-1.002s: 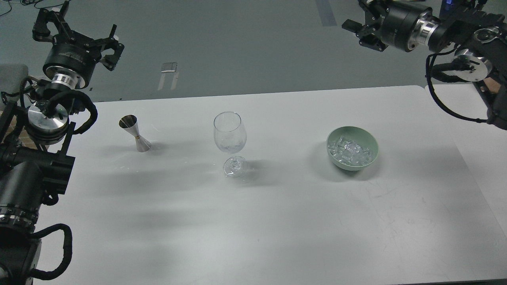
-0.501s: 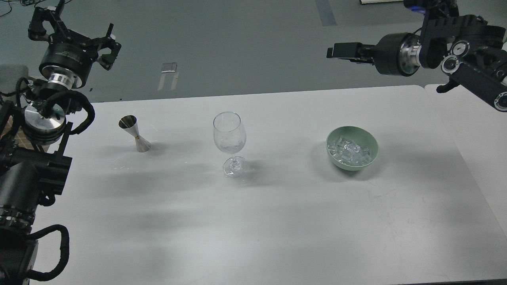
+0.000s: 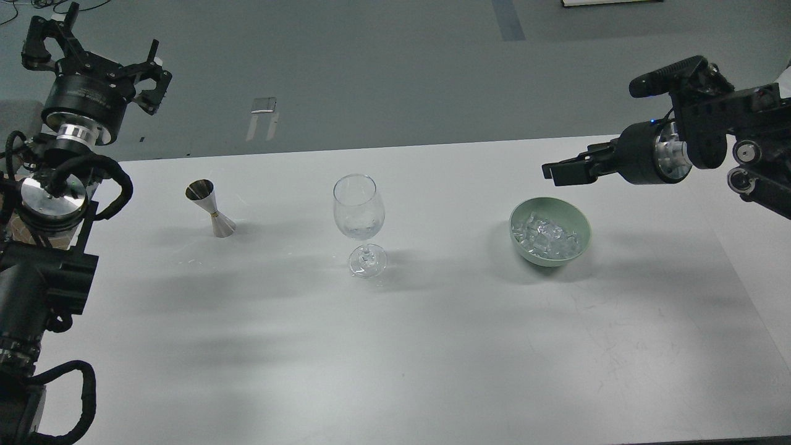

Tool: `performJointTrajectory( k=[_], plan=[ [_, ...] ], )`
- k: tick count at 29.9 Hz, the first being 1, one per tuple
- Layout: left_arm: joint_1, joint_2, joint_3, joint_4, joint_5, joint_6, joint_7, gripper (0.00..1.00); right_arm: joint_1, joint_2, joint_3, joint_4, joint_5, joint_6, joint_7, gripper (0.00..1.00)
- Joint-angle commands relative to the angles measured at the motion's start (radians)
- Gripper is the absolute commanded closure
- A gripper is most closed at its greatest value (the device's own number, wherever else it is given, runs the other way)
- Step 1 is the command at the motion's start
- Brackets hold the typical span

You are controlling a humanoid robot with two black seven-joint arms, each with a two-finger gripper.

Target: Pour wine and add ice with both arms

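Observation:
A clear wine glass (image 3: pixel 359 213) stands upright at the table's middle, with a trace of colourless wine (image 3: pixel 358 233) at the bottom of its bowl. A steel jigger (image 3: pixel 211 208) stands to its left. A green bowl (image 3: pixel 579 224) to the right holds several clear ice chunks (image 3: pixel 547 238). My left gripper (image 3: pixel 93 52) is open and empty, raised at the far left, behind the jigger. My right gripper (image 3: pixel 559 172) points left, just above and behind the bowl's far rim. It is seen side-on, so its fingers cannot be told apart.
The white table (image 3: pixel 395 346) has its far edge just behind the glass and jigger. A second table surface (image 3: pixel 760 247) adjoins it on the right. Grey floor with a small metal plate (image 3: pixel 264 105) lies beyond.
My right arm has swung down and toward me, from high at the back right to just behind the bowl. My left arm has drifted slightly left, still open.

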Motion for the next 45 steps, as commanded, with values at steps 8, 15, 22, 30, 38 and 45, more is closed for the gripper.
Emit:
performJointTrajectory(
  k=[8,15,22,30,38,45],
  plan=[
    [0.004,-0.004,-0.004,0.002,-0.008,-0.023,0.000,0.02,-0.095,0.062,-0.003,-0.049,-0.004,0.000,0.035,0.05],
    [0.004,-0.003,-0.050,0.003,-0.020,-0.023,0.000,0.02,-0.115,0.079,-0.007,-0.027,-0.045,0.000,0.034,0.15],
    [0.012,0.002,-0.054,0.005,-0.028,-0.022,0.000,0.02,-0.118,0.095,-0.010,-0.046,-0.083,0.000,0.028,0.16],
    [0.018,-0.006,-0.053,0.008,-0.028,-0.022,-0.001,0.02,-0.116,0.106,-0.013,-0.079,-0.099,0.000,0.021,0.16],
    [0.019,-0.009,-0.053,0.011,-0.028,-0.020,-0.001,0.02,-0.145,0.143,-0.015,-0.147,-0.096,0.000,0.009,0.21],
    [0.019,-0.007,-0.053,0.017,-0.028,-0.008,-0.001,0.02,-0.139,0.189,-0.015,-0.196,-0.097,0.000,0.009,0.34]
  ],
)
